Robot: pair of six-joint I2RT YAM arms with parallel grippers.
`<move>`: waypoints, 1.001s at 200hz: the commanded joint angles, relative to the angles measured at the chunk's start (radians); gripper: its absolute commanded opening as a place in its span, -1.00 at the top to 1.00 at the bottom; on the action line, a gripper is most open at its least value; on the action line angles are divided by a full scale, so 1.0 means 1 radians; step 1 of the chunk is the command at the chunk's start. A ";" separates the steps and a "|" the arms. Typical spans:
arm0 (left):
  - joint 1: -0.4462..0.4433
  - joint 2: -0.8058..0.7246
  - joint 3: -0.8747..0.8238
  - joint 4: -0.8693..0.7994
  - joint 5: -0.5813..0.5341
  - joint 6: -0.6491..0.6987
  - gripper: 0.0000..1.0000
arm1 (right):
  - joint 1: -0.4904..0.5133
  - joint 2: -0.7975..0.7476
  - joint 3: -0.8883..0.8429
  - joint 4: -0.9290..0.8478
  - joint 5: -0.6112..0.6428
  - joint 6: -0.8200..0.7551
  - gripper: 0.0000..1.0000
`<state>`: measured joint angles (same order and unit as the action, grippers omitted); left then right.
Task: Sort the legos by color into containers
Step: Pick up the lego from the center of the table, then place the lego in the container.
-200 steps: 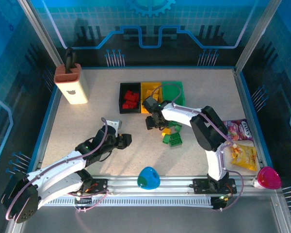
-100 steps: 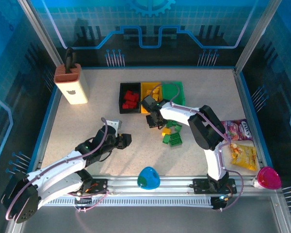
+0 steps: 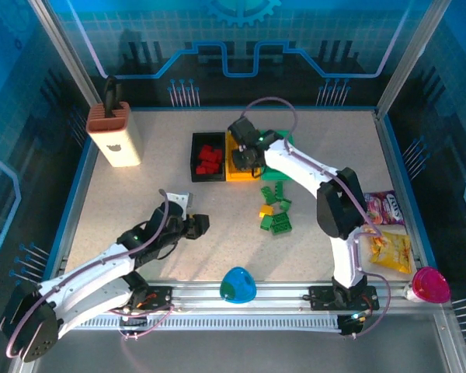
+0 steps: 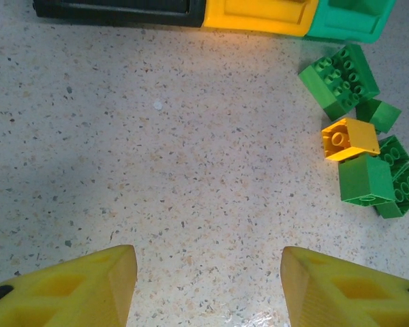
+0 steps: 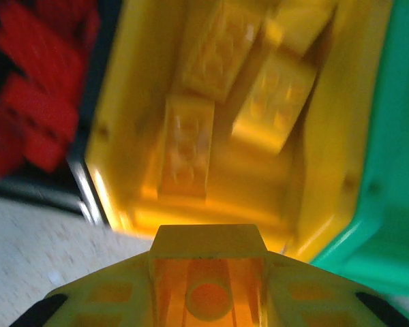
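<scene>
– Since a second ago the right arm has swung off the loose pile and back toward the bins. The right gripper (image 3: 242, 158) now hangs over the yellow bin (image 3: 241, 178).
– Is it carrying anything?
– Yes. In the wrist view its fingers are clamped on a yellow lego (image 5: 208, 262), hollow underside toward the camera. Below and ahead of that piece, several yellow legos (image 5: 187, 153) lie on the bin's floor.
– And beside that hand?
– Just to its left is the black bin (image 3: 194, 155) with red legos (image 3: 210, 161) inside. Just to its right is the green bin (image 3: 289, 140).
– What about the other arm?
– The left gripper (image 3: 196, 224) has not shifted. Its jaws stand apart with nothing between them, low over the bare table (image 4: 157, 170). Ahead of it and off to its right sits the loose pile: green legos (image 4: 339, 80) and one yellow brick (image 4: 350, 138) touching them. The fronts of all three bins lie farther ahead of those fingers.
</scene>
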<state>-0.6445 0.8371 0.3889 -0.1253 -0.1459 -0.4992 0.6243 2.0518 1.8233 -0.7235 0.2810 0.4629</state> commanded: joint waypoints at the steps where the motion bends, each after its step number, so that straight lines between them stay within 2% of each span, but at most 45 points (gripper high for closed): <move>1: -0.007 -0.057 0.006 -0.061 -0.011 -0.008 -0.18 | -0.026 0.100 0.111 -0.101 -0.005 -0.039 0.33; 44: -0.012 -0.128 0.007 -0.114 -0.009 -0.018 -0.18 | -0.039 0.202 0.277 -0.162 -0.033 -0.050 0.17; 52: -0.014 -0.129 0.010 -0.115 -0.009 -0.018 -0.18 | -0.039 0.206 0.291 -0.164 -0.051 -0.052 -0.01; 66: -0.019 -0.123 0.014 -0.116 -0.009 -0.016 -0.18 | -0.033 0.184 0.277 -0.140 -0.076 -0.059 -0.60; 76: -0.025 -0.115 0.019 -0.114 -0.009 -0.011 -0.18 | -0.024 0.145 0.231 -0.100 -0.072 -0.060 -0.77; 125: -0.071 -0.004 0.103 -0.118 0.005 0.063 -0.22 | -0.023 -0.104 -0.080 0.069 -0.072 -0.028 -0.82; 180: -0.084 0.228 0.232 -0.051 0.163 0.116 -0.38 | -0.033 -0.390 -0.431 0.180 -0.061 0.010 -0.83; 200: -0.092 0.344 0.323 -0.057 0.229 0.137 -0.50 | -0.042 -0.485 -0.554 0.214 -0.044 0.038 -0.84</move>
<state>-0.7216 1.0779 0.6064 -0.2119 -0.0296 -0.4133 0.5941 1.6566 1.3880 -0.5671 0.2131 0.4541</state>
